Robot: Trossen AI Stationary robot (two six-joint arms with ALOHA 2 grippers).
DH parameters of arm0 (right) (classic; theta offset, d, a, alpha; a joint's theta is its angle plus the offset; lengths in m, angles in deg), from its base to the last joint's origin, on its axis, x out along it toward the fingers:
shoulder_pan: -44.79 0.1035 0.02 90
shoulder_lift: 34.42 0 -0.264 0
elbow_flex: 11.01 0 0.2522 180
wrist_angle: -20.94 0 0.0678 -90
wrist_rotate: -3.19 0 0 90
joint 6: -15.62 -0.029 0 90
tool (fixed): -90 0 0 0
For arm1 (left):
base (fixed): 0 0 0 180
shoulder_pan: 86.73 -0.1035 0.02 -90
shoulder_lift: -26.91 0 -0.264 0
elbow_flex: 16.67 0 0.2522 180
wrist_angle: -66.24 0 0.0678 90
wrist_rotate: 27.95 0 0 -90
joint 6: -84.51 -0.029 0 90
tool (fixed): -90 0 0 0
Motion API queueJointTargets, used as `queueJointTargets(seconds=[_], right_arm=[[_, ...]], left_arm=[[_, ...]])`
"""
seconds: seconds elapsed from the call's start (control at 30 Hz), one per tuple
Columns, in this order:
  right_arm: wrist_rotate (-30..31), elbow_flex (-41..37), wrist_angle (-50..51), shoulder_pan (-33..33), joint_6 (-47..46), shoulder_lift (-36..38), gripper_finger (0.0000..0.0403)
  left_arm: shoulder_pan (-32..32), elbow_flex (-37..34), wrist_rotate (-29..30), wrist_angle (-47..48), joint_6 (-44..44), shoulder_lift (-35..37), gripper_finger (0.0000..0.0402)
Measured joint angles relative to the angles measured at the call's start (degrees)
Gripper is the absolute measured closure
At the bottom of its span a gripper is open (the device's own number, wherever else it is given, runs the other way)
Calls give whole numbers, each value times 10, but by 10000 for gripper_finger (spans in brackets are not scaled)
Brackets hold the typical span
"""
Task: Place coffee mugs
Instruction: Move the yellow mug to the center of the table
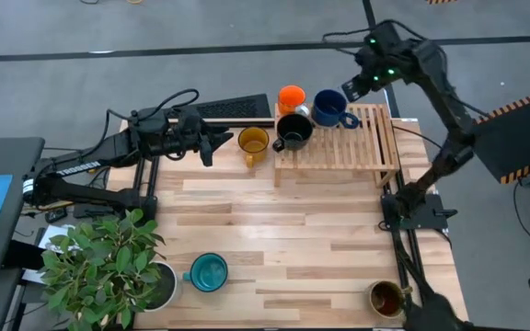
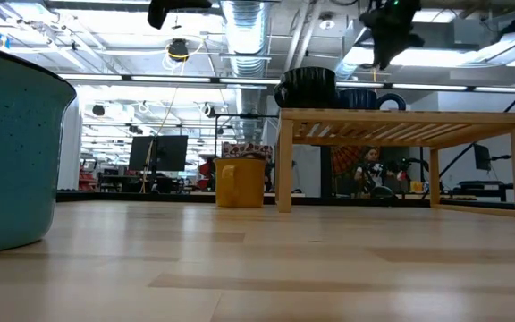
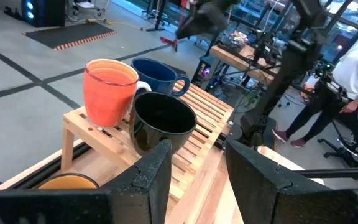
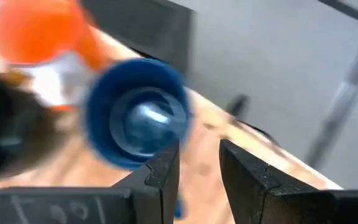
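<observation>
Light wood planks are making up the table (image 1: 274, 230), and behind it the low camera is catching a big open workshop with ceiling ducts and monitors. At the far edge a small slatted wooden rack (image 1: 362, 147) is sitting, and three mugs are crowding its left end: the orange mug (image 1: 291, 97) at the back corner, the black mug (image 1: 293, 131) in front of it, and the dark blue mug (image 1: 330, 108) just to their right. The yellow mug (image 1: 253, 142) is standing on the table just beside the rack's left side. Way over at the near edge, the teal mug (image 1: 209, 272) is sitting next to a white pot with a leafy plant (image 1: 109, 267), and the olive-brown mug (image 1: 386, 299) is sitting at the near right corner.

The right gripper (image 1: 357, 85) is hanging just above and beside the dark blue mug, fingers apart with a narrow gap, gripping nothing. The left gripper (image 1: 212, 140) is hovering near the yellow mug, pointing at the rack, fingers spread a bit and empty. A person (image 3: 353, 74) in a white top is standing out past the table.
</observation>
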Motion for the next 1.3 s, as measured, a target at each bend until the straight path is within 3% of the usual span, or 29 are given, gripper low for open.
queueJointTargets(seconds=[0.27,0.47,0.73,0.87,1.07,1.3], right_arm=[[-128,-245,-201,89,-45,181,262],[-141,-375,-372,186,-108,293,262],[-138,-396,-433,220,-146,335,262],[-138,-396,-432,223,-148,337,262],[-137,-396,-432,222,-147,331,262],[-137,-396,-433,222,-147,320,262]], left_arm=[[12,0,3,-1,-67,0,266],[20,0,3,-9,-91,0,266],[2,8,47,6,-123,-25,266],[-41,55,-13,95,-159,-80,266],[-91,76,-96,226,-314,-174,266],[-101,76,-80,252,-484,-300,256]])
